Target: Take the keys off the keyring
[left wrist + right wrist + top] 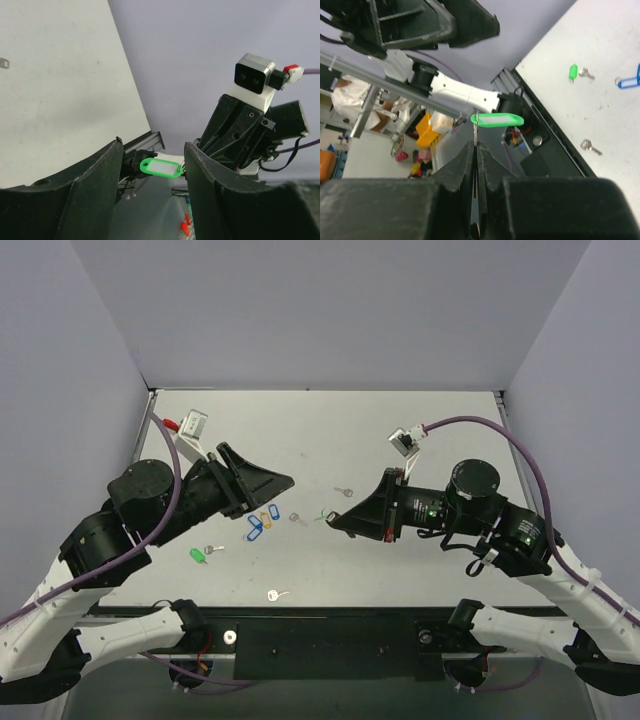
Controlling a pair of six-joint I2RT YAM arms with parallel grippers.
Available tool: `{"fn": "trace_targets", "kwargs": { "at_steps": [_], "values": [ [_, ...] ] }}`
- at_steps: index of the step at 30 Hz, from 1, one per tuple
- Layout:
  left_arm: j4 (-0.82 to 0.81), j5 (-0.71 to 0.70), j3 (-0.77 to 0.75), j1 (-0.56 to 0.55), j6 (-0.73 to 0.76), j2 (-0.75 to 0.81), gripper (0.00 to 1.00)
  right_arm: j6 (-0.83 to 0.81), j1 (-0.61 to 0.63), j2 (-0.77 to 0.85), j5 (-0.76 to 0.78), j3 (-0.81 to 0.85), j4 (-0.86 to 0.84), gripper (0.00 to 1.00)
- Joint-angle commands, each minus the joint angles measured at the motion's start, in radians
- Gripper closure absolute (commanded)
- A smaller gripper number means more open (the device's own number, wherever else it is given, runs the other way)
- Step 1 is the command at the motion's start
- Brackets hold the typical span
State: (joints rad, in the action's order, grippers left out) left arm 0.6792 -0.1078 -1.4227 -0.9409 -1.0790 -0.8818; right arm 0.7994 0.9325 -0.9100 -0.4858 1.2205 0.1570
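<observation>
From above, the left fingers [278, 481] and the right fingers [338, 521] point at each other over the middle of the bench [300, 430], with a gap between their tips. The keyring [325, 515] shows as a small light-green fleck right at the tip of the right fingers. Loose on the bench lie a silver key [345, 492] a little toward the far edge, another key [297, 519] near an orange tag [272, 512] and the blue tags [255, 528], a brighter green tag [197, 554] with its own key toward the near left corner, and a lone key [277, 594] by the near edge.

In the left wrist view, the left fingers stand wide open with nothing between them. Through the gap the keyring hangs in the air, touching neither finger, with the right arm behind it.

In the right wrist view, the right fingers are pressed fully together on a thin strip of metal seen edge-on. The strip runs up to the ring end of the keyring. The tag lies crosswise just past the fingertips, lifted off the bench. Whether the pinched strip is a key or the ring itself cannot be told.
</observation>
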Motion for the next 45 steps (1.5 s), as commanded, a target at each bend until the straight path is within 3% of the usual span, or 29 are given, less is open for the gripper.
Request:
{"fn": "trace_targets", "kwargs": {
  "at_steps": [1, 12, 25, 40, 45],
  "values": [
    [0.016, 0.096, -0.004, 0.001, 0.175, 0.043, 0.38, -0.091, 0.032, -0.023, -0.059, 0.047, 0.239, 1.0],
    [-0.194, 0.479, 0.087, -0.001, 0.306, 0.063, 0.39, -0.179, 0.186, -0.004, -0.076, 0.088, 0.289, 1.0],
    [-0.357, 0.701, 0.254, -0.004, 0.329, 0.121, 0.39, -0.281, 0.256, -0.105, -0.096, 0.197, 0.371, 1.0],
    [-0.349, 0.729, 0.294, -0.004, 0.376, 0.139, 0.4, -0.29, 0.273, -0.181, -0.034, 0.283, 0.389, 1.0],
    [-0.378, 0.721, 0.315, -0.006, 0.349, 0.148, 0.46, -0.252, 0.275, -0.181, 0.004, 0.286, 0.352, 1.0]
  ]
}}
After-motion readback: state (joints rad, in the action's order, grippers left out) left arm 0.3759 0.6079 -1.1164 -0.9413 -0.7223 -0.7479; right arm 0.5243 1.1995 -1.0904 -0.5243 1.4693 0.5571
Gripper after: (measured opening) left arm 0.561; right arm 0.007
